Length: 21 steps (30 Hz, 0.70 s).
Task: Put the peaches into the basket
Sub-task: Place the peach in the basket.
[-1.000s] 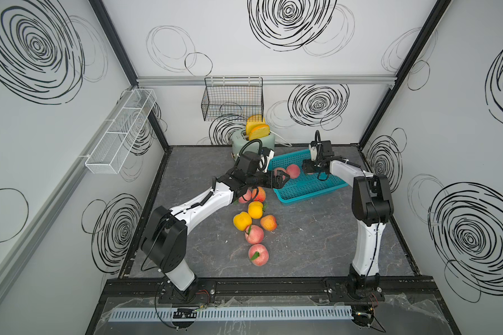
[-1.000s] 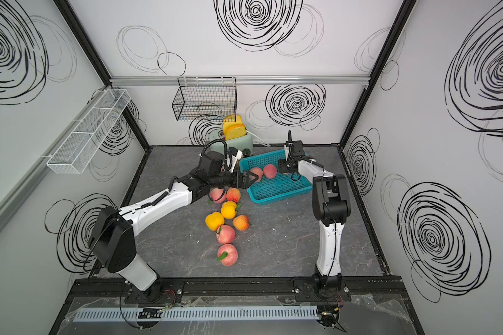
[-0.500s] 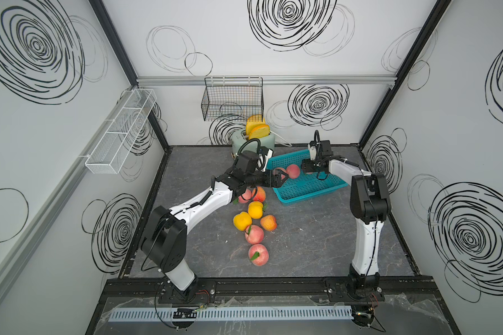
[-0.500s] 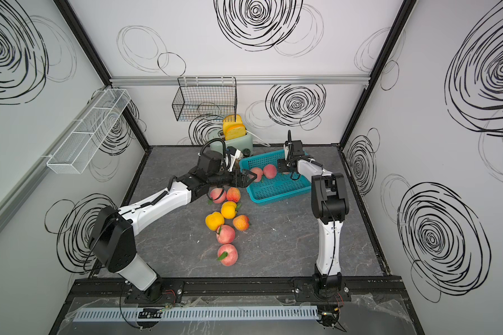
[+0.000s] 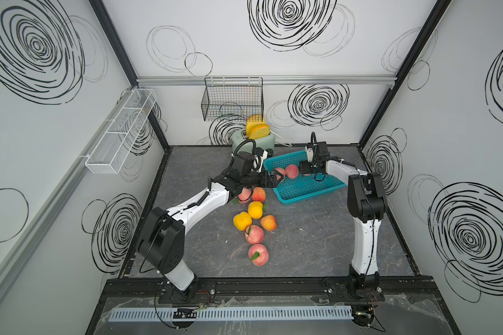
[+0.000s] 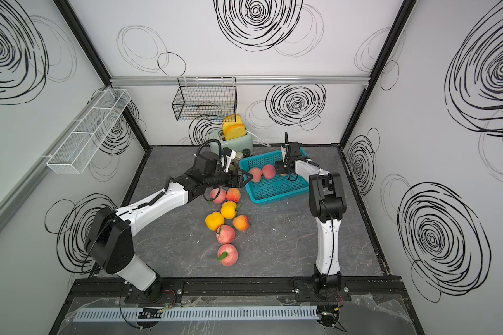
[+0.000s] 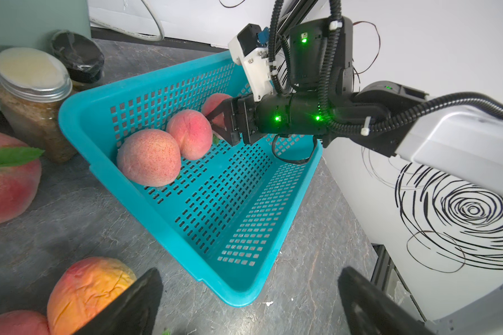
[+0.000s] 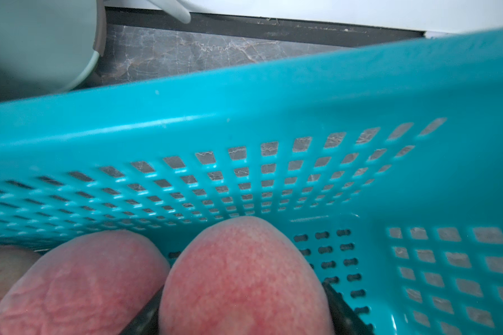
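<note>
The right arm has shifted a little toward the left end of the basket [image 5: 308, 191]; little else has changed. The right fingers [image 7: 230, 135] grip a pink peach [image 8: 244, 275] low inside the basket, beside two resting peaches [image 7: 148, 158]. The left fingers [image 7: 128, 304], spread wide and empty, hover by the basket's left end. Eight loose peaches [image 5: 254, 234] lie on the counter [image 5: 317, 246].

**Matching pair at the bench:** the left arm [image 5: 198, 203] and right arm [image 5: 363, 243] have white shells on the long links, boxy black joints and black bases bolted to a dark rail [image 5: 273, 285]. Ribbed black cable [image 7: 462, 96] runs to the right wrist, where green lights [image 7: 277, 118] glow. The left gripper [image 5: 278, 178] is black.
</note>
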Each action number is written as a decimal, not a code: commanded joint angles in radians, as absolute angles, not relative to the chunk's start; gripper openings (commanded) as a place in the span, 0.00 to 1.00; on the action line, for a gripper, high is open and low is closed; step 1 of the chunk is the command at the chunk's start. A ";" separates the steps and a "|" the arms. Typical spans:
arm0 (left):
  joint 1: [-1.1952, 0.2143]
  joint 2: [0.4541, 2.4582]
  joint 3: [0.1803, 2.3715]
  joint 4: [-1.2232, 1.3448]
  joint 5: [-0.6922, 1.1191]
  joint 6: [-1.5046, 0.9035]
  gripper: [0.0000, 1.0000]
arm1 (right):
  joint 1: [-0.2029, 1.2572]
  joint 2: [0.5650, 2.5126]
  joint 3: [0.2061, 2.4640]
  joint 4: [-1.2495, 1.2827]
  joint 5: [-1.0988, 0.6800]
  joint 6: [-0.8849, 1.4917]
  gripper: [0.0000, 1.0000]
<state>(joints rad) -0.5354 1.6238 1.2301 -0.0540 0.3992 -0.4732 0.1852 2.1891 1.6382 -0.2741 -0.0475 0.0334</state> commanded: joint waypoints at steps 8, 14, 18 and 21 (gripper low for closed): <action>-0.492 1.519 1.149 -0.059 0.382 -0.440 0.98 | 0.195 2.153 1.666 -0.305 -0.046 0.020 0.80; -0.479 1.481 1.113 -0.078 0.368 -0.431 0.98 | 0.195 2.118 1.675 -0.321 -0.043 0.021 0.83; -0.479 1.462 1.103 -0.097 0.362 -0.431 0.98 | 0.195 2.087 1.668 -0.331 -0.041 0.021 0.86; -0.479 1.446 1.097 -0.119 0.351 -0.431 0.98 | 0.196 2.060 1.656 -0.334 -0.041 0.023 0.89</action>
<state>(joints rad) -0.4850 1.4834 1.1133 -0.1116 0.3710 -0.4503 0.1879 2.1292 1.6421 -0.3069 -0.0441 0.0330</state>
